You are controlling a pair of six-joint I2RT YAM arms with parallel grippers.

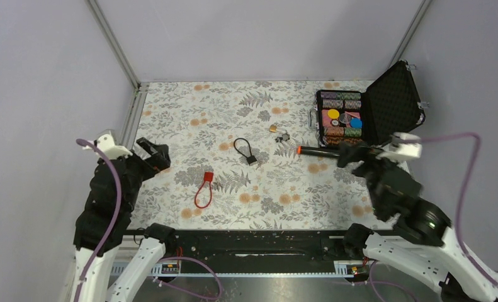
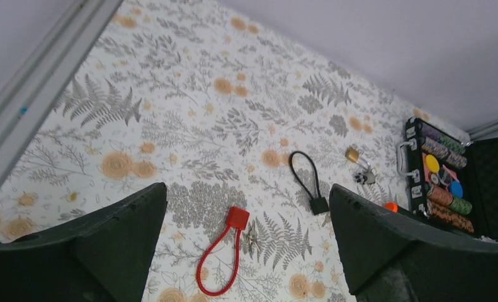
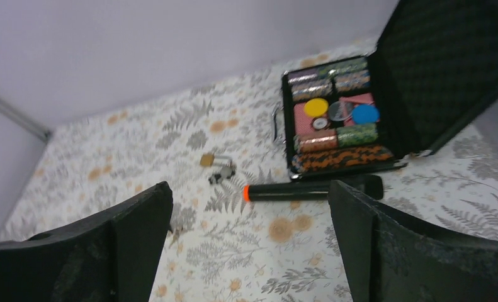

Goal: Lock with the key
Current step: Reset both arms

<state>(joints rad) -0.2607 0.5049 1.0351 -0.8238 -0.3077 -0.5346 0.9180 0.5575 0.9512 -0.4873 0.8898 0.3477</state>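
The key is a tiny silvery-grey cluster with a brass piece, lying on the floral mat at centre back. It also shows in the left wrist view and the right wrist view. My left gripper is open and empty above the mat's left edge, far from the key; its jaws stand wide apart in its wrist view. My right gripper is open and empty at the right, above the black torch's end and right of the key; its wrist view shows the jaws wide.
A black cable lock lies left of the key and a red cable lock nearer the front left, with a small loose key beside it. A black torch with orange tip lies before an open chip case.
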